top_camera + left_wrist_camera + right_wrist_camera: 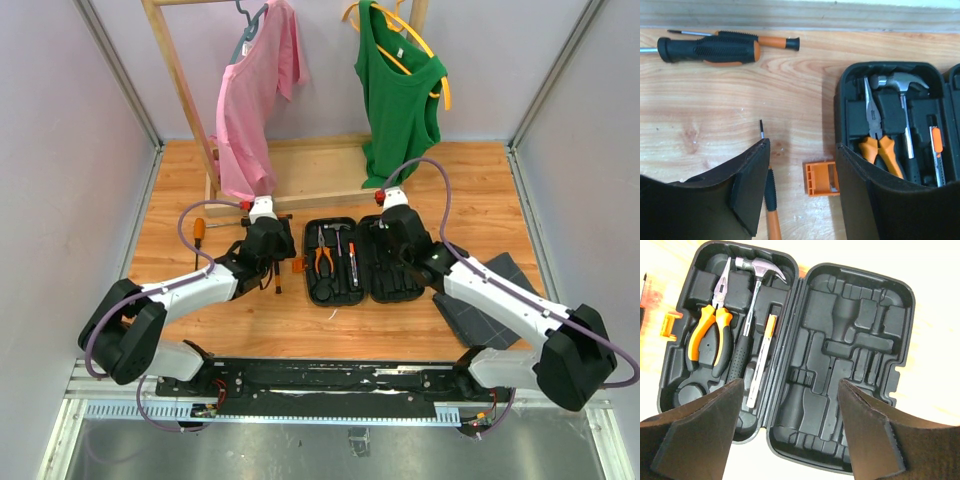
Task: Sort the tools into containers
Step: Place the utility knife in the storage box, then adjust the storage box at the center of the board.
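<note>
From above, your left gripper [268, 243] hangs just left of the tool case [385, 287], over a small screwdriver [278, 280], so that arm is nearer; in the left wrist view its fingers are half open and hold nothing, and the screwdriver lies between them, tip up the frame. In the right wrist view the right gripper [790, 385] is wide open and empty over the case.

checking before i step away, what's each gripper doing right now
left gripper: open, holding nothing; a thin screwdriver lies on the table by one finger.
right gripper: open, empty, above the tool case.
</note>
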Robot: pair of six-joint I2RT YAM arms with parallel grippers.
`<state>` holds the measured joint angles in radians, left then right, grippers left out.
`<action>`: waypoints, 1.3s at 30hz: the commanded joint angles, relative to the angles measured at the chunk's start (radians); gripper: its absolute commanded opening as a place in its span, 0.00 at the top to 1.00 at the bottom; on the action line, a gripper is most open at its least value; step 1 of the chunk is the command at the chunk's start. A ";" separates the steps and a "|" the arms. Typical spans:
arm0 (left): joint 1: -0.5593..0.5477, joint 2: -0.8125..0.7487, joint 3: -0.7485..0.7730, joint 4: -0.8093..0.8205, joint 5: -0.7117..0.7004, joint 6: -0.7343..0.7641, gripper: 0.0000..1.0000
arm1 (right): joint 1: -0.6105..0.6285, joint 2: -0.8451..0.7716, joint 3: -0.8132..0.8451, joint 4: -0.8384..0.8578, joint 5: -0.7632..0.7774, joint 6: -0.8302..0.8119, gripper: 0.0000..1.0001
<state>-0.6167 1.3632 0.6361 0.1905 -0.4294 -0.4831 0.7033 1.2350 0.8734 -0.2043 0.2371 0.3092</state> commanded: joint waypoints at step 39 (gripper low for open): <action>0.005 0.215 0.033 0.099 0.357 0.031 0.51 | -0.011 0.505 0.296 -0.092 -0.140 0.075 0.78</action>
<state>-0.6109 1.5471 0.6510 0.2699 -0.0998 -0.4671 0.6998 1.7302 1.1416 -0.2604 0.0731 0.3687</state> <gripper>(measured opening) 0.495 0.222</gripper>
